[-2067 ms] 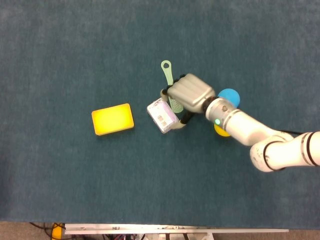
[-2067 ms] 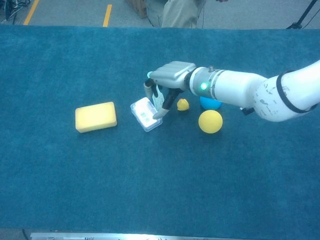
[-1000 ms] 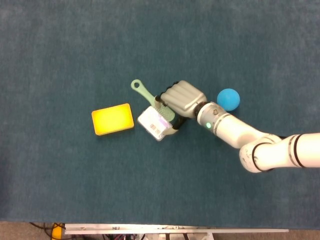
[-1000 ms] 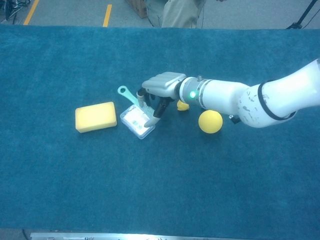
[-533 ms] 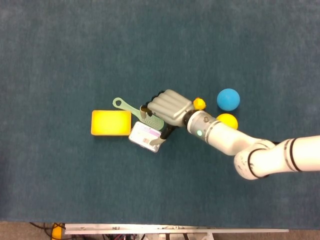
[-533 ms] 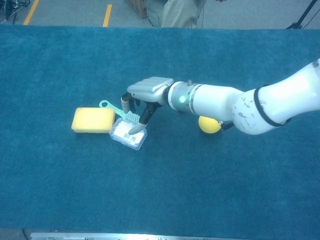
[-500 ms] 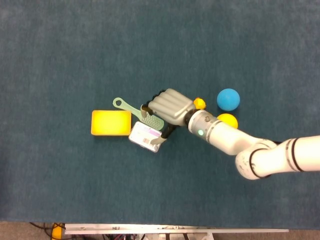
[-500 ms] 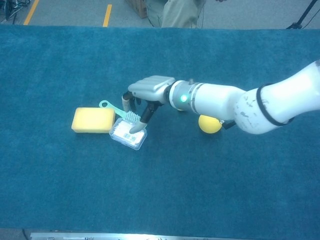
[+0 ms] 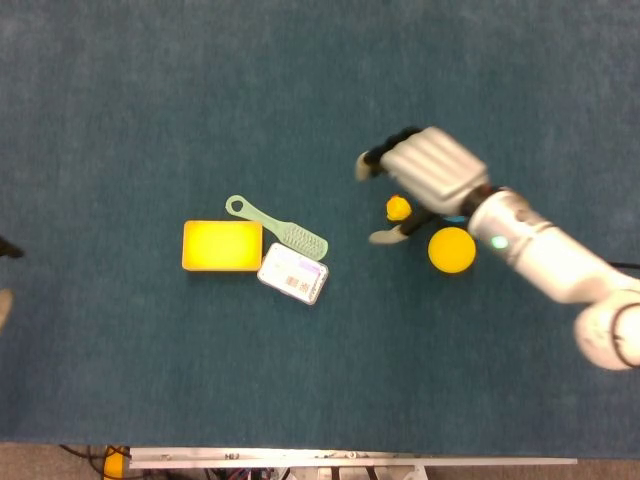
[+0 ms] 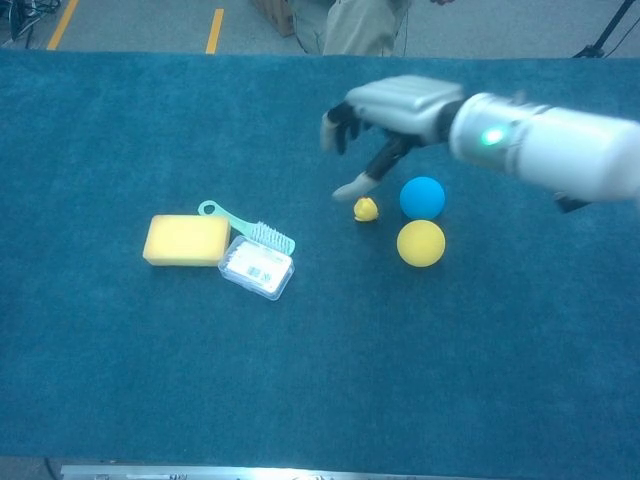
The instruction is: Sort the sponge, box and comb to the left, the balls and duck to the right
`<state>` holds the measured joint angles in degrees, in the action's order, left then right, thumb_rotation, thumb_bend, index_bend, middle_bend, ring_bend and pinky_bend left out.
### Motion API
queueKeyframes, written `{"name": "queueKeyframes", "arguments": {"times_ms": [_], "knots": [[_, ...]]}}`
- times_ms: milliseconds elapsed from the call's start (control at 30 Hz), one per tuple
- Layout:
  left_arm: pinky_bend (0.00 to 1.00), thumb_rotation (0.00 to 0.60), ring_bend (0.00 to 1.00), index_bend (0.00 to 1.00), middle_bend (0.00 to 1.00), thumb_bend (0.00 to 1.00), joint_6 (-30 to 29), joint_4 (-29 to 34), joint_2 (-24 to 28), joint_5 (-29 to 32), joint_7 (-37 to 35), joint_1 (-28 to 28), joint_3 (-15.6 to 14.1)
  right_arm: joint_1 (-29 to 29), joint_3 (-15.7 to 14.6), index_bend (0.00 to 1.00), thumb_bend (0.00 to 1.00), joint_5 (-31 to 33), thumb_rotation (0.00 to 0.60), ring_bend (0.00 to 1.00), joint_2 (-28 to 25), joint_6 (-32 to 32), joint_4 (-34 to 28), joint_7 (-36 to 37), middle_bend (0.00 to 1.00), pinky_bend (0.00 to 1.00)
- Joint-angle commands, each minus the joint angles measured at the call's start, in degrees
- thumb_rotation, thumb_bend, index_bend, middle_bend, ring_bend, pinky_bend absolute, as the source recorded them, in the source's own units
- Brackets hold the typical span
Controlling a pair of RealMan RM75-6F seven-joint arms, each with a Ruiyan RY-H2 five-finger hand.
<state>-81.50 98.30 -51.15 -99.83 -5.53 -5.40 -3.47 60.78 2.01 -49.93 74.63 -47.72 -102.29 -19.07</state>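
Sponge [image 10: 186, 240], one, touches one comb [image 10: 250, 228] and one box [image 10: 257, 268]. Well right of it sit two balls [image 10: 420, 243], one duck [image 10: 366, 209]. Right hand [image 10: 393, 110] hangs above, fingers spread, holding nothing.

Overhead head view, oblique chest view.

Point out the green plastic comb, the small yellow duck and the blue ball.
green plastic comb [image 9: 272, 224]: head view, mid-handle.
small yellow duck [image 10: 366, 209]: chest view, its body.
blue ball [image 10: 422, 197]: chest view, its centre.

The rectangular foam sponge [image 9: 222, 246] touches the clear plastic box [image 9: 293, 274] at its 4 o'clock; the long-handled comb [image 9: 278, 227] lies at the box's 12. The small duck [image 9: 398, 208] and two balls [image 10: 421, 243] sit well apart at 3 o'clock.
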Motion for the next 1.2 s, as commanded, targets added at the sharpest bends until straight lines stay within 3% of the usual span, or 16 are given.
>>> {"name": "queueKeyframes", "arguments": {"times_ms": [33, 200, 367, 433, 533, 700, 1067, 1200], "knots": [[0.18, 0.6, 0.18, 0.24, 0.25, 0.43, 3.3, -0.1, 1.0, -2.4, -2.9, -3.6, 0.3, -4.5, -1.2, 0.33, 0.0, -4.2, 0.363, 0.29, -6.9, -4.5, -5.2, 1.6, 0.38, 0.26], [0.15, 0.6, 0.14, 0.21, 0.2, 0.43, 7.4, -1.2, 0.1, -6.4, -6.0, -9.3, 0.7, -9.5, -2.0, 0.33, 0.0, -9.0, 0.362, 0.29, -13.3, -9.0, -8.8, 3.8, 0.38, 0.26], [0.12, 0.589, 0.14, 0.2, 0.19, 0.33, 11.1, -2.9, -2.5, -9.8, -8.3, -15.0, 1.3, -13.7, -3.0, 0.33, 0.0, -12.1, 0.362, 0.29, -17.8, -11.4, -10.8, 5.3, 0.38, 0.26], [0.11, 0.528, 0.14, 0.21, 0.19, 0.29, 12.3, -3.6, -3.6, -10.8, -9.2, -16.9, 1.3, -15.0, -3.2, 0.33, 0.0, -12.8, 0.361, 0.29, -19.0, -12.1, -11.2, 5.9, 0.38, 0.26], [0.11, 0.365, 0.14, 0.21, 0.19, 0.26, 14.5, -4.5, -5.3, -12.2, -10.5, -19.9, 1.1, -17.0, -3.3, 0.33, 0.0, -13.8, 0.361, 0.29, -20.7, -12.6, -11.7, 7.1, 0.38, 0.26], [0.09, 0.25, 0.14, 0.21, 0.19, 0.22, 18.2, -5.3, -8.3, -14.5, -11.9, -24.6, 0.1, -19.8, -3.8, 0.33, 0.0, -15.4, 0.362, 0.29, -21.6, -13.0, -11.0, 8.2, 0.38, 0.26], [0.08, 0.243, 0.14, 0.22, 0.19, 0.22, 25.9, -4.1, -16.5, -16.6, -8.4, -32.9, -1.0, -23.2, -2.8, 0.33, 0.0, -17.2, 0.362, 0.29, -21.2, -11.6, -7.2, 10.9, 0.38, 0.26], [0.08, 0.27, 0.12, 0.22, 0.18, 0.22, 29.8, -4.9, -20.2, -15.5, -6.4, -35.7, -0.9, -24.0, -2.5, 0.33, 0.0, -17.7, 0.362, 0.29, -21.0, -10.5, -5.6, 12.1, 0.38, 0.26]]}}
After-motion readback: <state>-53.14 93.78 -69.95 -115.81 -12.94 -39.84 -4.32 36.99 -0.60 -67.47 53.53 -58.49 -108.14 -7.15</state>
